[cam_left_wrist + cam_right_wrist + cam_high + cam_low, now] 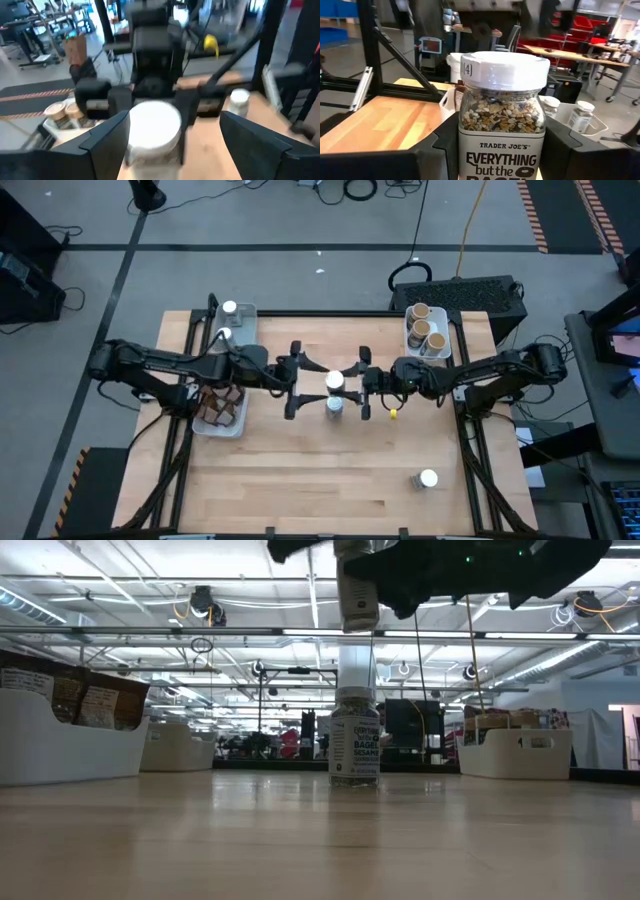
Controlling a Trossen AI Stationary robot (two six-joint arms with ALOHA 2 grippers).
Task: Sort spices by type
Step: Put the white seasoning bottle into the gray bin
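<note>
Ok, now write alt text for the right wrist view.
A white-lidded jar of seeded seasoning, labelled Trader Joe's Everything, fills the view, gripped between the right claw's dark fingers. Behind it lie the wooden table and a white tray holding similar jars.

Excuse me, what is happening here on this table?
The right gripper holds a white-lidded Everything but the Bagel jar in the air above the middle of the table. The left gripper, fingers open, faces it from the other side, perhaps for a handover. A second white-lidded jar stands on the table just below.
</note>
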